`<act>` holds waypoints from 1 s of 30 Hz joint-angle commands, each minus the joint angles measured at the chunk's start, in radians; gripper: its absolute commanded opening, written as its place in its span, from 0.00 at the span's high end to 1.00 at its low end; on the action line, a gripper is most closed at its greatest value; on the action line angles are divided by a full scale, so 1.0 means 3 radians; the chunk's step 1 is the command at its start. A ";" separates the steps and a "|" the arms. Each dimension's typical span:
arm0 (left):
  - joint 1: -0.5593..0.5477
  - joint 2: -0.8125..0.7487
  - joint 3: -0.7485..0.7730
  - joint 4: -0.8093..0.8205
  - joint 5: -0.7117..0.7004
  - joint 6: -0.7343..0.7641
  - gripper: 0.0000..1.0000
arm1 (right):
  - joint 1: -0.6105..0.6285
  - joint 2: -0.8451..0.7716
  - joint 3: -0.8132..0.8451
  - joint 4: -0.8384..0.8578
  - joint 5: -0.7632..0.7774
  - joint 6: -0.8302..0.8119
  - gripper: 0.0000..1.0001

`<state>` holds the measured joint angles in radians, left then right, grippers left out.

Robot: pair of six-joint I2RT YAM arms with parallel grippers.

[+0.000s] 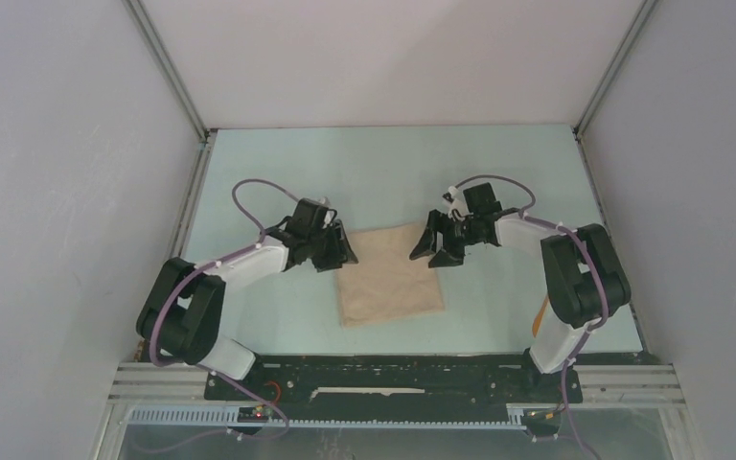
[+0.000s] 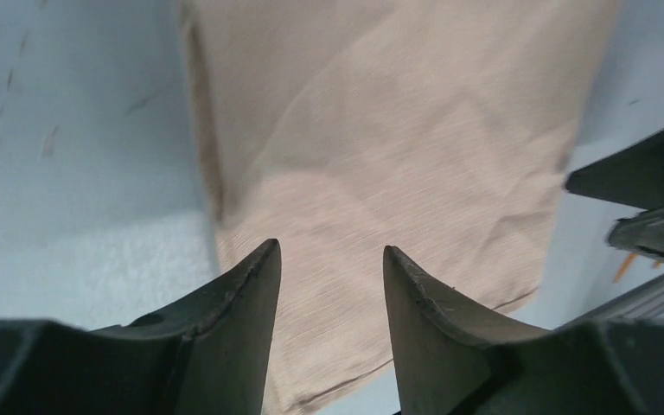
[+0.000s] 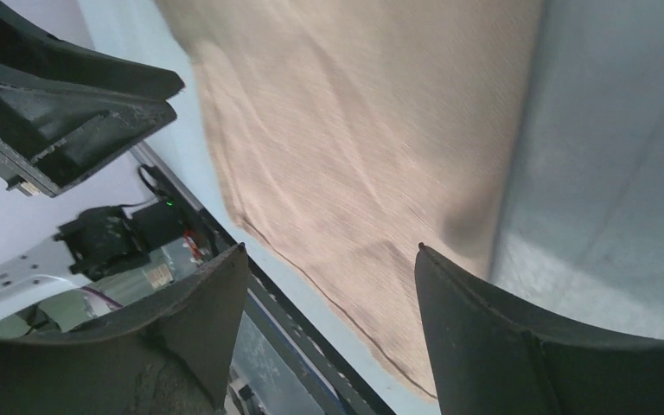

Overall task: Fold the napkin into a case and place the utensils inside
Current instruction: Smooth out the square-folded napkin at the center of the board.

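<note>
The beige-tan napkin (image 1: 387,276) lies flat on the pale blue table, between the two arms. My left gripper (image 1: 345,251) is open and empty at the napkin's far left corner; the cloth (image 2: 380,173) shows beyond and between its fingers. My right gripper (image 1: 433,251) is open and empty at the napkin's far right corner; the cloth (image 3: 372,147) shows beyond its fingers. One orange-brown utensil (image 1: 540,316) shows as a thin stick beside the right arm's base, partly hidden by the arm. A sliver of orange (image 2: 625,266) shows in the left wrist view.
Grey walls enclose the table on three sides. A black rail (image 1: 393,372) with the arm bases runs along the near edge. The right gripper's fingers (image 2: 648,173) appear at the right edge of the left wrist view.
</note>
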<state>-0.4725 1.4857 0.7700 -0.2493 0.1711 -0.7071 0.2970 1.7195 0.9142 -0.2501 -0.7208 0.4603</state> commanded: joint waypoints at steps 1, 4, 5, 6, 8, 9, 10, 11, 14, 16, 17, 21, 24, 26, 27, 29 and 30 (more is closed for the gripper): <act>0.0112 0.0130 0.0460 0.0101 0.0176 -0.0047 0.47 | -0.0005 0.0206 0.0460 0.0283 -0.0284 0.0203 0.22; 0.0227 0.0386 0.0506 0.0273 0.0248 -0.0189 0.49 | -0.0009 0.0525 0.0696 0.0482 -0.0363 0.0372 0.22; 0.0258 0.0452 0.0508 0.0300 0.0202 -0.0207 0.49 | -0.0016 0.0632 0.0774 0.0501 -0.0355 0.0383 0.23; 0.0295 0.0523 0.0512 0.0304 0.0162 -0.0214 0.50 | -0.0032 0.0723 0.0840 0.0503 -0.0347 0.0377 0.23; 0.0372 0.0624 0.0478 0.0328 0.0095 -0.0215 0.50 | -0.0096 0.0856 0.0928 0.0464 -0.0259 0.0346 0.23; 0.0418 0.0665 0.0456 0.0339 0.0065 -0.0200 0.50 | -0.0137 0.0897 0.0943 0.0461 -0.0208 0.0315 0.23; 0.0463 0.0702 0.0440 0.0338 0.0036 -0.0174 0.50 | -0.0169 0.0941 0.0953 0.0442 -0.0143 0.0274 0.23; 0.0501 0.0731 0.0425 0.0340 0.0005 -0.0139 0.50 | -0.0200 0.0983 0.0990 0.0361 -0.0052 0.0208 0.23; 0.0547 0.0706 0.0422 0.0340 -0.0031 -0.0068 0.48 | -0.0237 0.1076 0.1171 0.0007 0.0245 -0.0032 0.24; 0.0540 0.0629 0.0460 0.0300 -0.0072 -0.0033 0.48 | -0.0239 0.1013 0.1241 -0.0144 0.0397 -0.0114 0.24; 0.0538 0.0579 0.0501 0.0232 -0.0114 -0.0005 0.48 | -0.0238 0.0951 0.1242 -0.0167 0.0412 -0.0107 0.24; 0.0517 0.0314 0.0600 0.0124 -0.0062 0.0018 0.45 | -0.0142 0.0652 0.1247 -0.0095 0.0239 0.0029 0.23; 0.0507 0.0262 0.0634 0.0227 0.0166 -0.0076 0.44 | -0.0055 0.0617 0.1321 0.0010 0.0109 0.0130 0.22; 0.0506 0.0364 0.0654 0.0326 0.0340 -0.0172 0.44 | -0.0043 0.0729 0.1351 0.0132 -0.0012 0.0258 0.22; 0.0506 0.0440 0.0666 0.0347 0.0358 -0.0194 0.44 | -0.0046 0.0797 0.1369 0.0186 -0.0076 0.0311 0.22; 0.0510 0.0576 0.0647 0.0430 0.0347 -0.0235 0.44 | -0.0056 0.0935 0.1400 0.0285 -0.0127 0.0379 0.23; 0.0514 0.0644 0.0632 0.0464 0.0299 -0.0247 0.44 | -0.0068 0.1006 0.1412 0.0318 -0.0121 0.0392 0.23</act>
<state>-0.3237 1.6192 0.9470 -0.1623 0.2401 -0.7513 0.2760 1.9678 1.3003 -0.2264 -0.7136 0.5293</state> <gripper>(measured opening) 0.558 0.775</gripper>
